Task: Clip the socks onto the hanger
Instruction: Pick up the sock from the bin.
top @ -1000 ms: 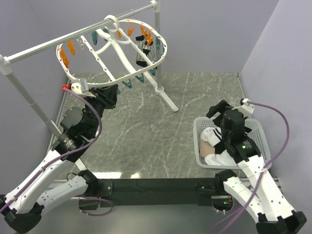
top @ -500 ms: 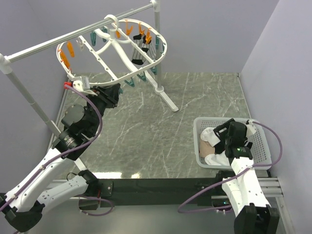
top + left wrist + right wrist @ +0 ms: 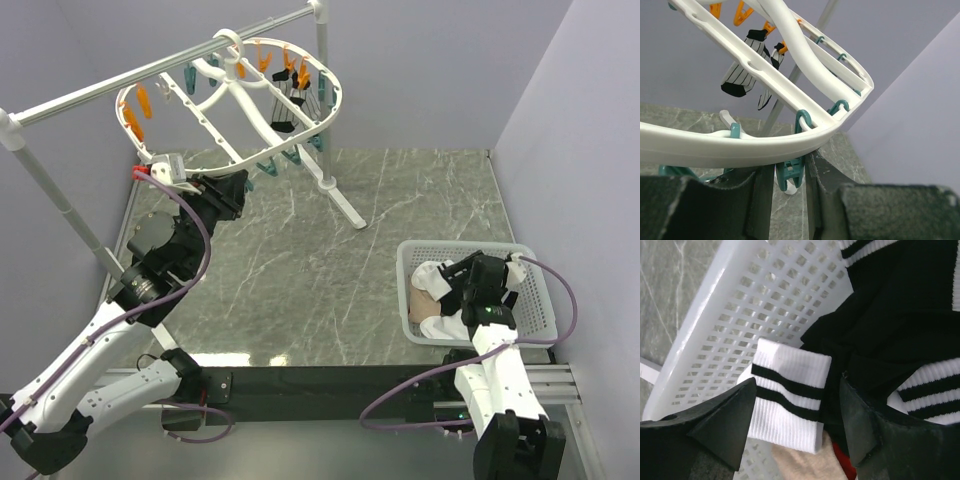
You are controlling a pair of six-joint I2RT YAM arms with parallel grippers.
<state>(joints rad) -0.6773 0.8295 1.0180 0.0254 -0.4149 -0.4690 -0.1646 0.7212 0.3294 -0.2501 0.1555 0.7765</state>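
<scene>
Socks [image 3: 900, 320] are lying in the basket [image 3: 735, 325]; right jaws are gaping over a striped sock [image 3: 790, 390]. Soft, limp: likely best pinching its ribbed cuff. Left jaws are clenching the hanger's [image 3: 740, 145] teal clip [image 3: 790, 175].

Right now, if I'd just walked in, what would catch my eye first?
The big white hanger at back left, two striped socks already clipped on, with the left pincer squeezing a teal clip under its rim. At near right, the right pincer gapes over a basket of black and white socks.
</scene>
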